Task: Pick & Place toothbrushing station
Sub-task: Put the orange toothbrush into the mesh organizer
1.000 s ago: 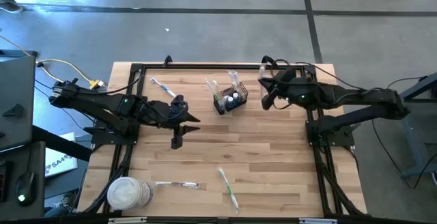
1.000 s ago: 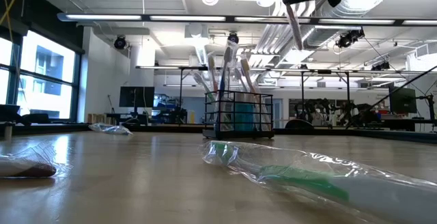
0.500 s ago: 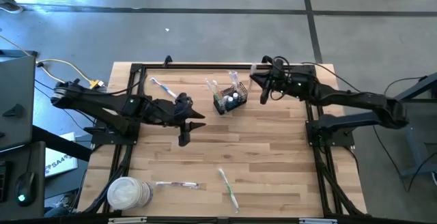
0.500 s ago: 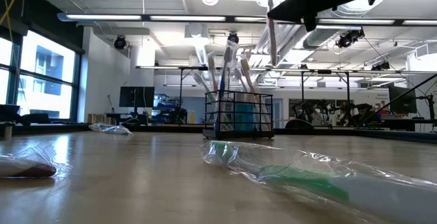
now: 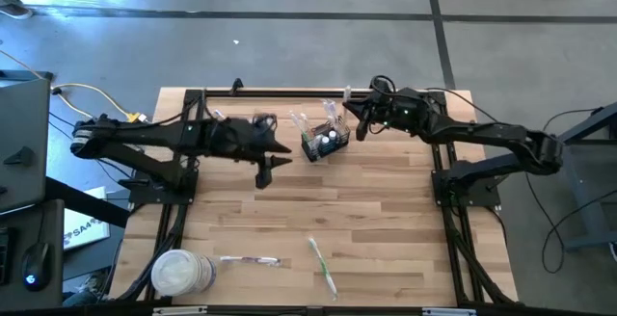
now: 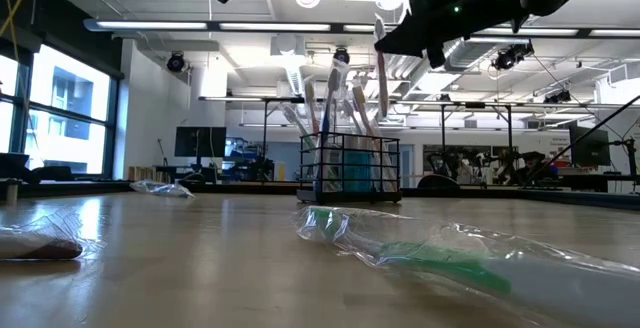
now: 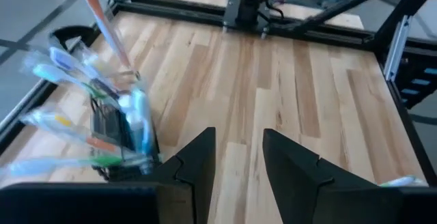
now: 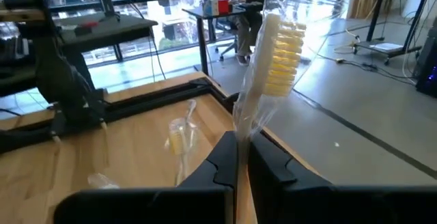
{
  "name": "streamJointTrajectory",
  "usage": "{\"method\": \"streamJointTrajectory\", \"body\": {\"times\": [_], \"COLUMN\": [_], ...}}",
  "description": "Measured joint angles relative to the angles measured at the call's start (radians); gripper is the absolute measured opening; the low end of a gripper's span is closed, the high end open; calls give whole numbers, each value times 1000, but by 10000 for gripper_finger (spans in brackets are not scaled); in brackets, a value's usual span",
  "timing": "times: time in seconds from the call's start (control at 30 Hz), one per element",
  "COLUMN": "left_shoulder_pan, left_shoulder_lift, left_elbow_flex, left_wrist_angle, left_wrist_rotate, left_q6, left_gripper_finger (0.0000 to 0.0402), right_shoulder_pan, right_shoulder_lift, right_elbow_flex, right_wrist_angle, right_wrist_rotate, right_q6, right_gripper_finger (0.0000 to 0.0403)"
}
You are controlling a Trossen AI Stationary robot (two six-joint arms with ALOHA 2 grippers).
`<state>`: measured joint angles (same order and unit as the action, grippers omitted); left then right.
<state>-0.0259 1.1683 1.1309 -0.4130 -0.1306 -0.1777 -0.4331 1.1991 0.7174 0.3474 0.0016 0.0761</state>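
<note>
The black wire-mesh basket (image 5: pixel 322 143) stands on the table near the far edge, with several wrapped toothbrushes upright in it. It also shows in the low view (image 6: pixel 350 168) and the left wrist view (image 7: pixel 116 125). My right gripper (image 5: pixel 353 116) is just to the right of the basket and above it, shut on a wrapped toothbrush (image 6: pixel 381 63) with yellow bristles (image 8: pixel 281 43). My left gripper (image 5: pixel 267 165) hovers open and empty left of the basket (image 7: pixel 237 159). My right gripper pinches the wrapped toothbrush's handle (image 8: pixel 243 125) between its two fingers, through the clear wrapper. The bristle end stands out past the fingertips. The toothbrush hangs nearly upright below the gripper (image 6: pixel 420 13), lifted clear, its lower end just above the brushes in the basket.
A round white tub (image 5: pixel 181 273) sits at the near left corner. A wrapped toothbrush (image 5: pixel 253 260) and a wrapped green toothbrush (image 5: pixel 323 266) lie near the front edge. Black frame rails (image 5: pixel 289 92) run along the table's far edge and sides.
My right gripper has gone toward the table's left, to the basket, carrying the toothbrush, which has turned from slanting to nearly upright and come lower. My left gripper has moved toward the far edge and a little to the right, staying open.
</note>
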Motion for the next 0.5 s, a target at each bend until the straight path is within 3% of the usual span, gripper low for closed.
{"method": "streamJointTrajectory", "body": {"times": [0.3, 0.5], "left_shoulder_pan": [159, 177], "left_shoulder_lift": [9, 21], "left_elbow_flex": [-1, -1], "left_wrist_angle": [11, 8], "left_wrist_rotate": [198, 234], "left_q6": [24, 24], "left_gripper_finger": [122, 122], "right_shoulder_pan": [-2, -2], "right_shoulder_lift": [63, 104], "right_elbow_flex": [0, 2], "right_wrist_angle": [9, 24], "right_wrist_rotate": [34, 52], "right_q6": [-21, -27], "right_gripper_finger": [8, 8]}}
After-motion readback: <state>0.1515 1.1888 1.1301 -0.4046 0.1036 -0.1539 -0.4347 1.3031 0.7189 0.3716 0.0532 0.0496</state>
